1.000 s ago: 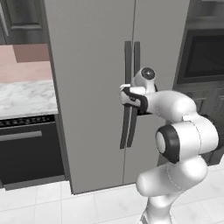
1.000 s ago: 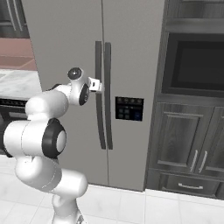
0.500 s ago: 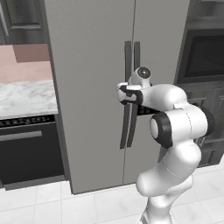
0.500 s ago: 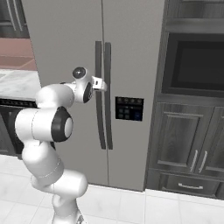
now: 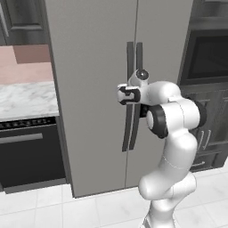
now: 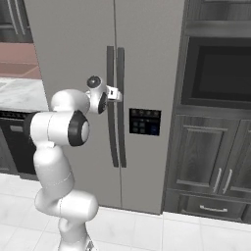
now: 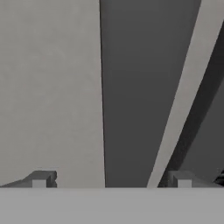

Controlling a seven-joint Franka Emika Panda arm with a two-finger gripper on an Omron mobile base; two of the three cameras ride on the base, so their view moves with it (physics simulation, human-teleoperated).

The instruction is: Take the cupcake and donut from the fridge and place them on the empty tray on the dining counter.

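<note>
Two doors: the fridge (image 5: 98,67) stands shut, both grey doors closed, with a pair of long dark vertical handles (image 5: 133,95) side by side at the middle seam.
Fridge place: centre of both base views, between the marble worktop on the left and the dark cabinets on the right.
Fridge panel: a small dark control panel (image 6: 144,121) sits on the right door, right of the handles.
Cupcake, donut, tray: cannot tell where they are; the closed doors hide the inside.
Gripper: the gripper (image 5: 121,95) is raised to mid-handle height, right at the left handle, pointing at the fridge front.
Jaws: spread wide apart and clamped on nothing; in the hand view the two finger tips (image 7: 41,178) stand far from each other with the dark handle (image 7: 131,92) running up between them.
Contact: cannot tell whether a finger touches the handle.
Left of fridge: a white-grey marble worktop (image 5: 26,100) over a black oven (image 5: 29,153).
Right of fridge: a built-in dark oven (image 6: 218,73) set in dark wood cabinets (image 6: 206,157) with pale handles.
Floor: pale tiles (image 6: 147,230).
</note>
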